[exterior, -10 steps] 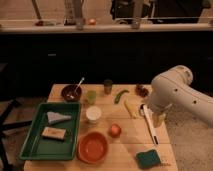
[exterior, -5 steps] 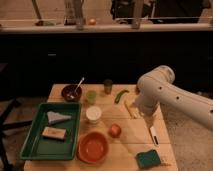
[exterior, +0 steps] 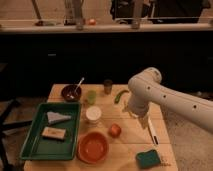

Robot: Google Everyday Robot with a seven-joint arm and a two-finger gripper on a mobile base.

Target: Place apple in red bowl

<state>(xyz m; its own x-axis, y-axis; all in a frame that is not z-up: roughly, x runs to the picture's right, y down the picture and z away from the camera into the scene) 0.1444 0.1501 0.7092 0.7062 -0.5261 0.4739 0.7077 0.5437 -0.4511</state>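
The apple (exterior: 115, 130), small and orange-red, lies on the wooden table just right of and above the red bowl (exterior: 93, 147). The wide, shallow bowl sits near the table's front edge with nothing in it. My white arm reaches in from the right, bends at the elbow and points down. My gripper (exterior: 130, 111) hangs at its lower end, above the table, up and to the right of the apple. It is open and holds nothing; the wrist hides most of it.
A green tray (exterior: 31, 145) with two items fills the left side. Behind stand a white cup (exterior: 93, 114), a green cup (exterior: 91, 96), a brown cup (exterior: 108, 86) and a maroon bowl with a spoon (exterior: 71, 92). A green vegetable (exterior: 120, 95), a white utensil (exterior: 152, 131) and a green sponge (exterior: 148, 158) lie at right.
My arm has swung left from the table's right edge toward the middle, bringing the gripper nearer the apple. The objects on the table have not moved.
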